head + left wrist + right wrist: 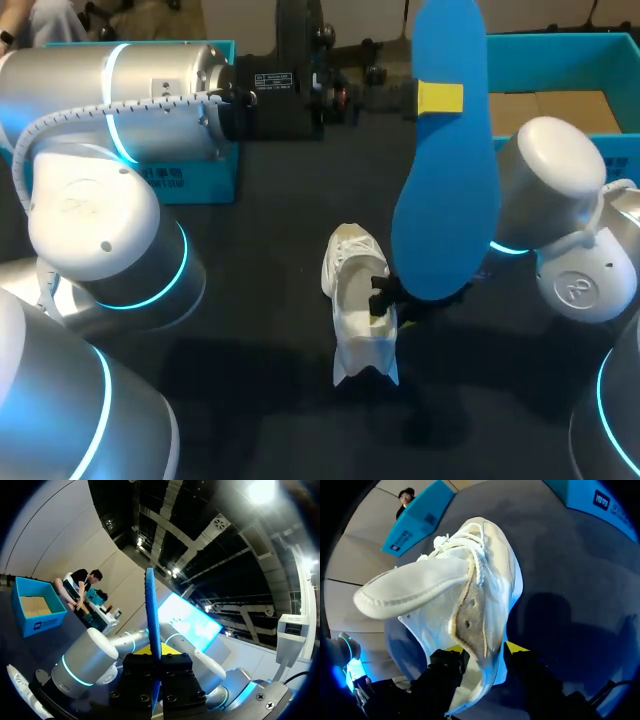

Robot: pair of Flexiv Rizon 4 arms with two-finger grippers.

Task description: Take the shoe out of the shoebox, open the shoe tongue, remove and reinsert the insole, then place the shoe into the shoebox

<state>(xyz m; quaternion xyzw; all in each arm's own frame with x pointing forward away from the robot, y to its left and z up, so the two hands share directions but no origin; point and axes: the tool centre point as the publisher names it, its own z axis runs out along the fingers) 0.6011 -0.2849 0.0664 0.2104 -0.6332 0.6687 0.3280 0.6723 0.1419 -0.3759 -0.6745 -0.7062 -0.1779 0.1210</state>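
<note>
We are gripping the blue insole (445,190) in our left gripper (440,98), whose yellow-tipped fingers are pressing on its two faces near one end. The insole is hanging upright in the air above the dark table (250,320), out of the shoe. From the left wrist, the insole (151,610) is rising edge-on out of the clamped left gripper (156,672). Our right gripper (385,298) is pinching the white shoe (355,300), which is sitting low at the table's middle, just below the insole's lower end. From the right wrist, we are seeing the shoe (490,580) with its side wall caught between the two yellow tips of the right gripper (485,652), and its tongue (415,587) is folding out wide from the opening. The open shoebox (600,55) is standing at the far right, well apart from the shoe, and a second blue box (195,175) is standing at the far left.
</note>
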